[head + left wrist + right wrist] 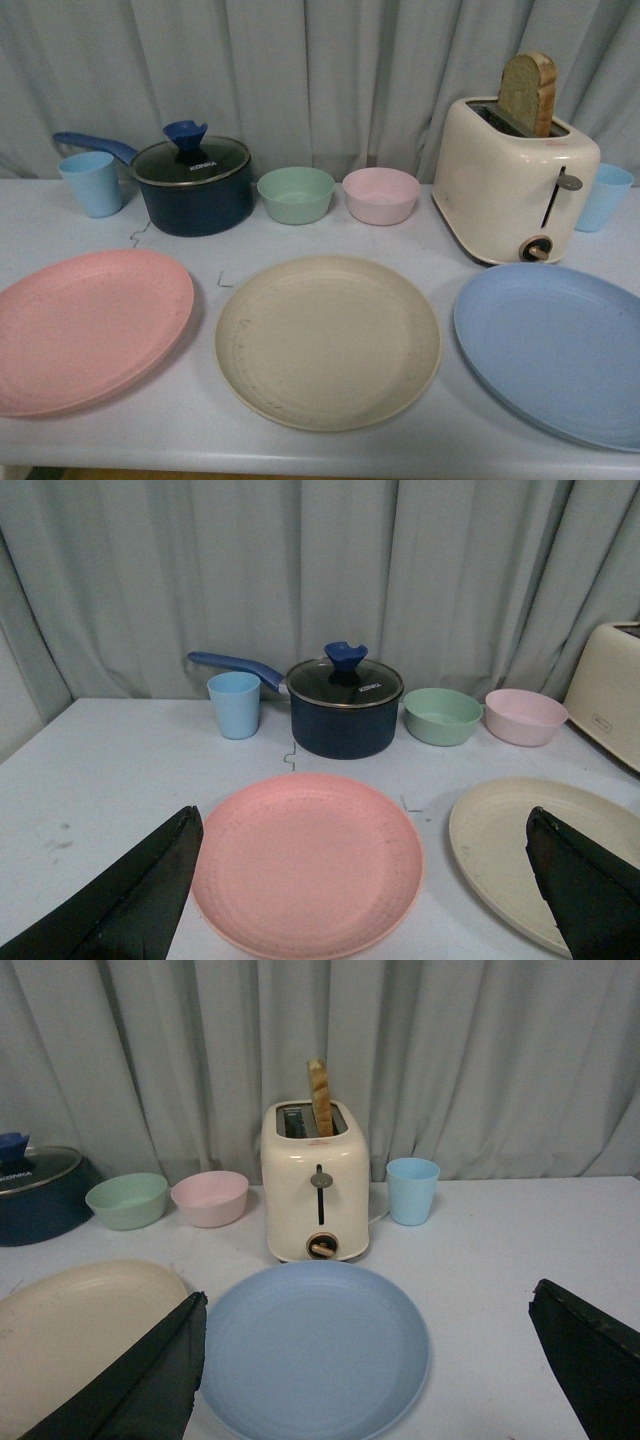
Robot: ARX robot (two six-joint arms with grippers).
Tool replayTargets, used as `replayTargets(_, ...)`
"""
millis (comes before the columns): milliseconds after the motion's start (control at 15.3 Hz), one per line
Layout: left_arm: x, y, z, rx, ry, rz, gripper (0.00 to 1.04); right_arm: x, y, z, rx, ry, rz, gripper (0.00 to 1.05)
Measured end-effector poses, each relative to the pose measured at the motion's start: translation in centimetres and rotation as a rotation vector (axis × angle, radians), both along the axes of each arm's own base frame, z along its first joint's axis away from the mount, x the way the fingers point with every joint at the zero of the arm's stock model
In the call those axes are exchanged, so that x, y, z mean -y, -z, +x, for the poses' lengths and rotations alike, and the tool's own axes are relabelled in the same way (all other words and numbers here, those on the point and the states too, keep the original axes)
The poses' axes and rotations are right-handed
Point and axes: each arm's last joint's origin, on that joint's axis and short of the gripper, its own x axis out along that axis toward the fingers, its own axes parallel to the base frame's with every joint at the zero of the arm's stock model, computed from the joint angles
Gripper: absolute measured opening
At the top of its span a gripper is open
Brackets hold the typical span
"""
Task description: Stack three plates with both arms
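Three plates lie side by side on the table in the front view: a pink plate [85,328] at the left, a beige plate [327,340] in the middle, a blue plate [560,345] at the right. None touches another. Neither arm shows in the front view. My left gripper [365,875] is open, its black fingers [140,900] spread wide above the pink plate [305,865], with the beige plate [500,845] under one finger. My right gripper [365,1355] is open above the blue plate [312,1348], and the beige plate [70,1330] lies beside it.
Behind the plates stand a light blue cup [92,183], a dark blue lidded saucepan [193,183], a mint bowl [295,194], a pink bowl [380,194], a cream toaster [512,180] with a bread slice in it, and another blue cup [604,196]. A grey curtain hangs behind.
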Motion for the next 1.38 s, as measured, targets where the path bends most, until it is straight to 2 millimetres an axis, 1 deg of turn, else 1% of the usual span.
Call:
replayTargets(393,0.0,0.1,0.0,-0.017,-0.008,-0.003,0.98,0.0,0.0,0.0,0.0,0.0,0.0,0.98)
replayTargets(459,-0.2,-1.2,1.6,-0.482,-0.293,0.026,0.98,0.0,0.0,0.0,0.001,-0.001,0.0,0.98)
replayTargets(524,-0.7,-2.2,2.8,-0.494,-0.351,0.024,0.98,0.0,0.0,0.0,-0.001,0.002,0.0,0.98)
replayTargets(590,-1.1,-3.0,4.4,-0.517,-0.332,0.022,0.98,0.0,0.0,0.0,0.0,-0.001,0.0,0.98)
replayTargets(655,-1.6,-3.1,6.3,-0.572,-0.293,0.018,0.98,0.0,0.0,0.0,0.0,0.0,0.0,0.98)
replayTargets(721,-2.4,-2.5,8.5,-0.635,-0.268,0.005,0.98,0.0,0.0,0.0,0.0,0.0,0.0,0.98)
replayTargets(917,-4.5,-1.0,13.9,-0.698,-0.234,-0.026,0.98,0.0,0.0,0.0,0.0,0.0,0.0,0.98)
replayTargets(983,-5.3,-0.3,15.9,-0.726,-0.217,-0.042,0.98,0.0,0.0,0.0,0.0,0.0,0.0,0.98)
replayTargets(1048,-6.1,1.3,17.8,-0.798,-0.172,-0.06,0.98,0.0,0.0,0.0,0.0,0.0,0.0,0.98)
replayTargets(1114,-6.5,2.2,18.7,-0.835,-0.14,-0.077,0.98,0.0,0.0,0.0,0.0,0.0,0.0,0.98)
replayTargets(1179,-7.3,3.3,19.8,-0.882,-0.129,-0.103,0.98,0.0,0.0,0.0,0.0,0.0,0.0,0.98)
replayTargets(1310,-9.0,4.7,21.9,-0.937,-0.089,-0.156,0.98,0.0,0.0,0.0,0.0,0.0,0.0,0.98)
replayTargets(1376,-9.7,5.3,22.7,-0.954,-0.093,-0.166,0.98,0.0,0.0,0.0,0.0,0.0,0.0,0.98)
